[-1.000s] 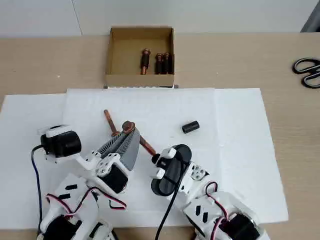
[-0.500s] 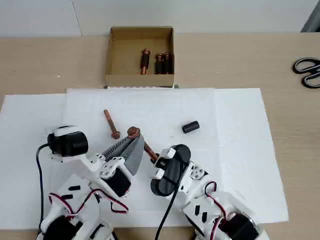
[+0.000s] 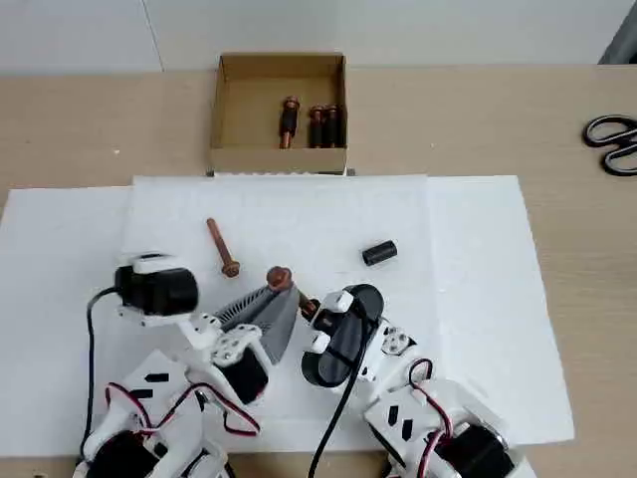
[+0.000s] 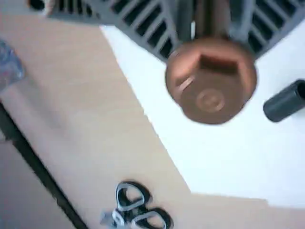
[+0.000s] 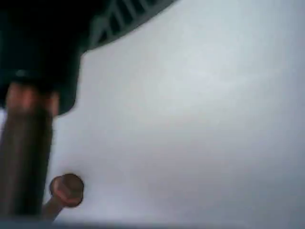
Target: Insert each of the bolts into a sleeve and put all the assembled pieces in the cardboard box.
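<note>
Firmly clamped round a bolt (image 3: 280,278) with the left gripper (image 3: 279,293), head sticking out in front, over the white sheet (image 3: 468,229). Nearby on it, another bolt (image 3: 221,248) and a sleeve (image 3: 379,253) lying loose.

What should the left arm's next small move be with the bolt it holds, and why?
Probably ease the bolt slightly toward the right arm. The left gripper is shut on it near the head, and the right wrist view shows its shaft meeting a dark piece, possibly a sleeve; I cannot confirm that.
</note>
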Robot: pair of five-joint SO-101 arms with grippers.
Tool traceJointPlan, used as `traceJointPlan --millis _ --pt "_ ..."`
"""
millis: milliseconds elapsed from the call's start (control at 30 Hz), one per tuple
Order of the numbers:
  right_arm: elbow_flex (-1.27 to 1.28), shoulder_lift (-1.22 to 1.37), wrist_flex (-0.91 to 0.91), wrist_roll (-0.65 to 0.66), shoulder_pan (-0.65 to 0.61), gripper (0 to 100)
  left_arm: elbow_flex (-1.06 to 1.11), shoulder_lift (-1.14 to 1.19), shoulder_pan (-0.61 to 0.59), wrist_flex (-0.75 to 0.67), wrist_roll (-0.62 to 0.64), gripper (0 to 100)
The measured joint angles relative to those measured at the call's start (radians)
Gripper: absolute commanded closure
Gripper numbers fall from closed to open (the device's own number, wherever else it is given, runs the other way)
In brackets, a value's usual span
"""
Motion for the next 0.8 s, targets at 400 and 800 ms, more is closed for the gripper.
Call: traceJointPlan --millis 400,800 --pt "0.002 0.002 0.000 0.002 0.006 99.6 0.087 0.000 0.052 0.083 -0.167 99" --pt "0.002 0.000 -0.006 0.003 0.021 99.6 0.129 -0.002 0.017 0.101 -0.201 77"
